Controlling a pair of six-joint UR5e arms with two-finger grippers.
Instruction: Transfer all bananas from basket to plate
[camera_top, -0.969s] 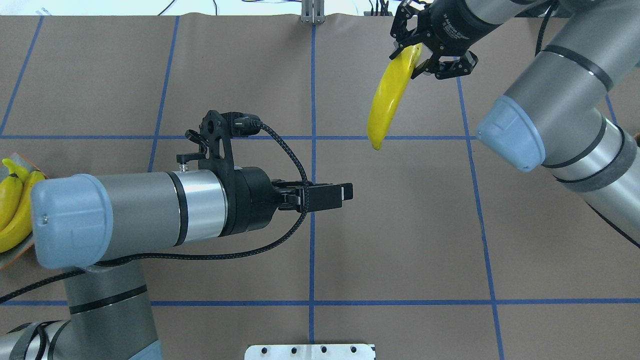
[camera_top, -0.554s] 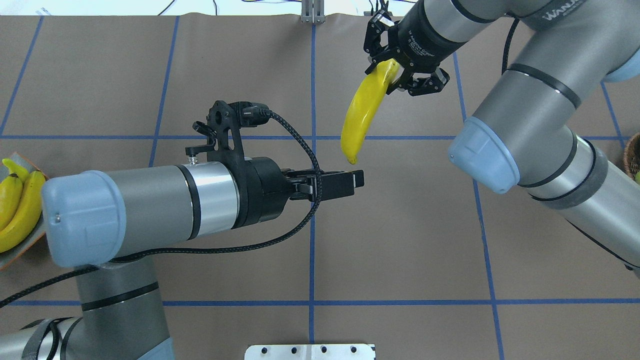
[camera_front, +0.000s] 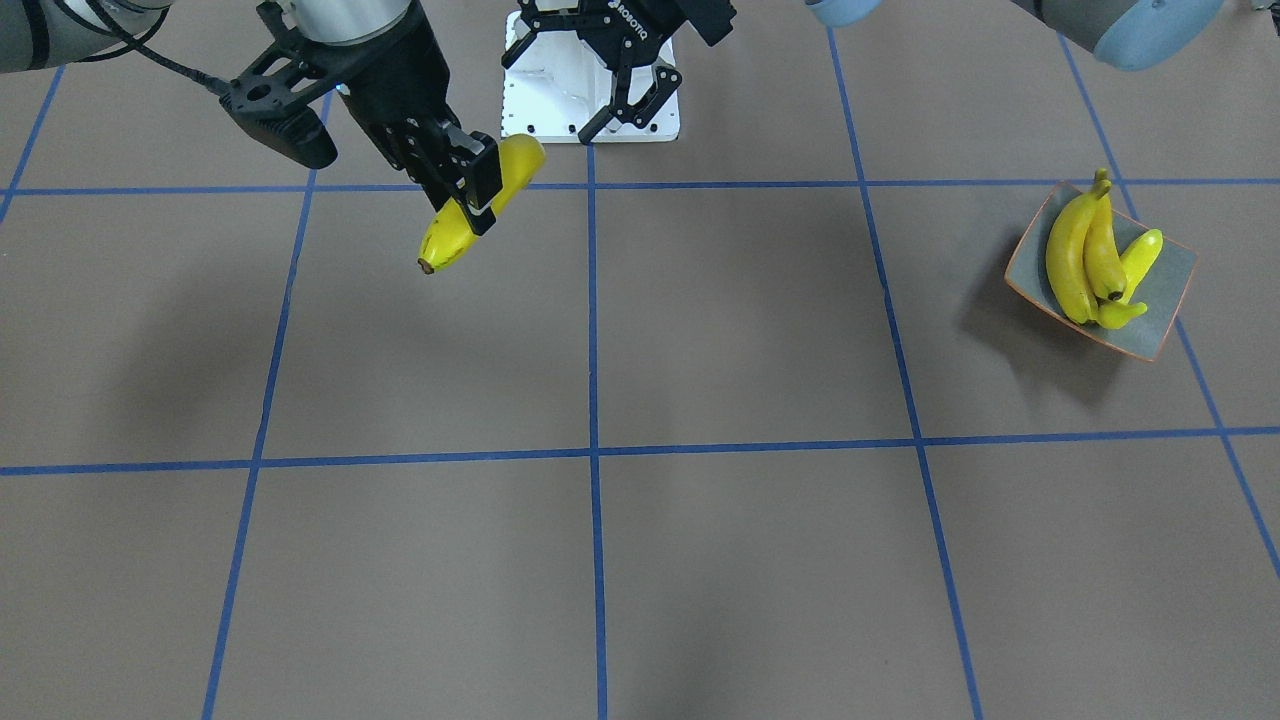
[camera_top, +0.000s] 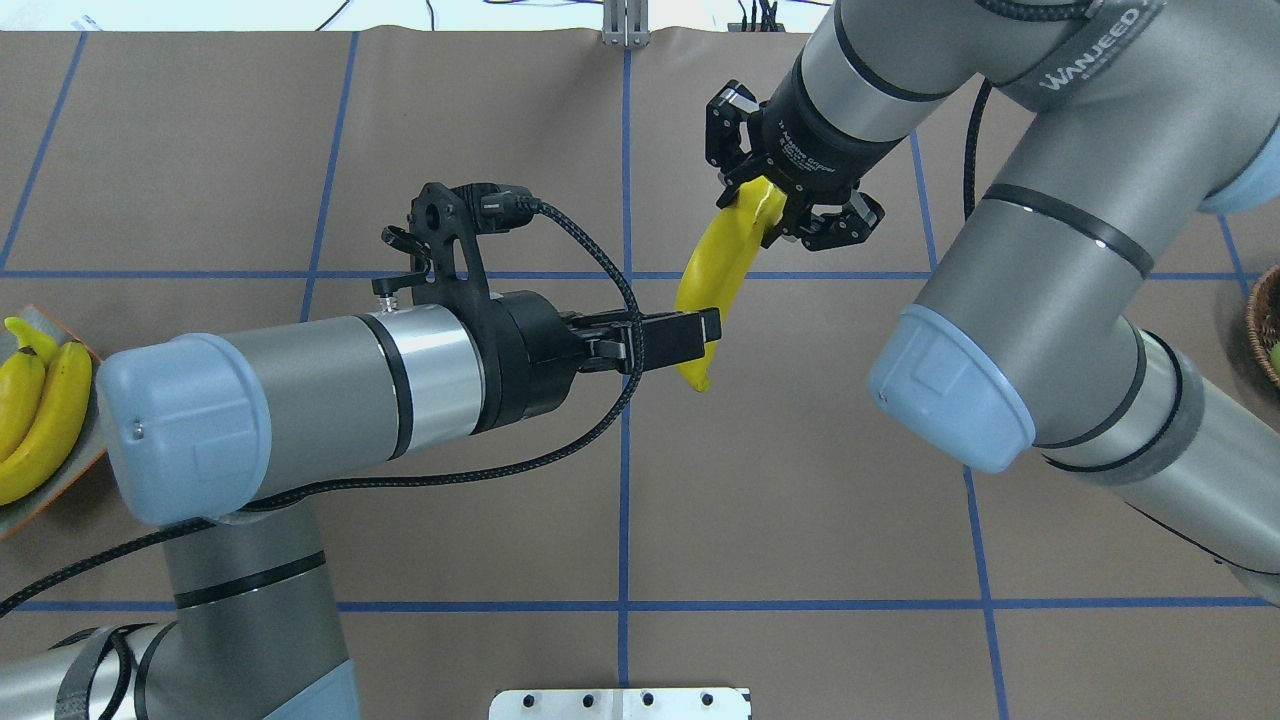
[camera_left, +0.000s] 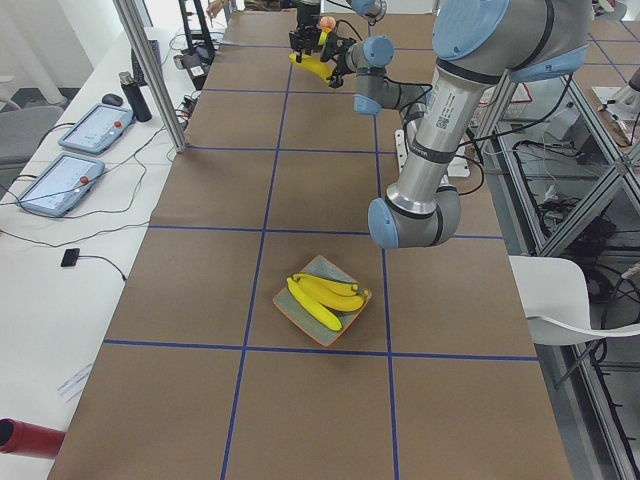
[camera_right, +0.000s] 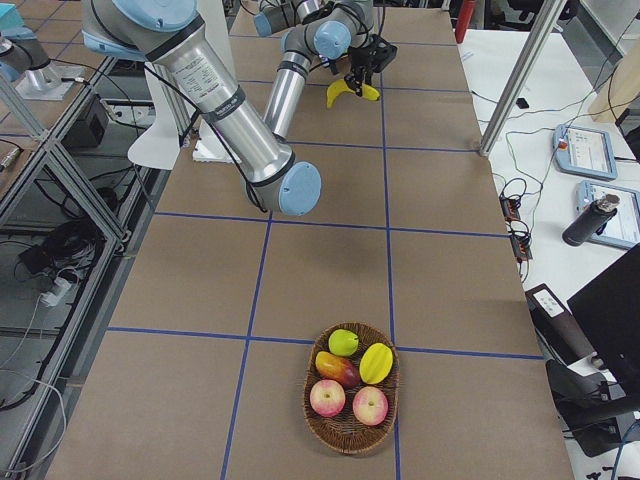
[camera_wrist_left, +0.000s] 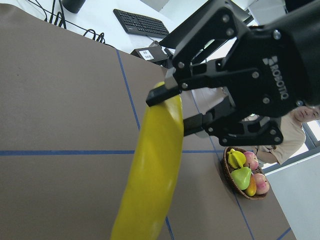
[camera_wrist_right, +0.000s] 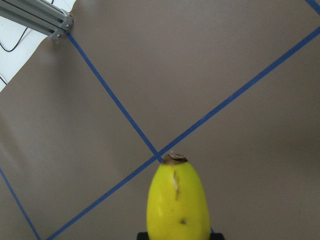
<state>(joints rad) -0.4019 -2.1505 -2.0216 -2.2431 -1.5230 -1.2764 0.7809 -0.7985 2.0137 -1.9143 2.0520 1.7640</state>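
While right jaws clench banana (camera_top: 715, 280) by its middle above tabletop (camera_top: 800, 480), left jaws gape at its 9 o'clock, overhead view.

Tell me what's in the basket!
The basket holds five fruits: two reddish round ones, a green one, a yellow one, a red-orange one. Anything beneath them is covered.

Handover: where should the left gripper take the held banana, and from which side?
Take the bare end nearer the left gripper, clear of the right gripper shut on its middle. The banana is held roughly level, crosswise under the right gripper, so the left gripper should likely come in sideways from the robot's left, jaws across the narrow width, a little in from the tip.
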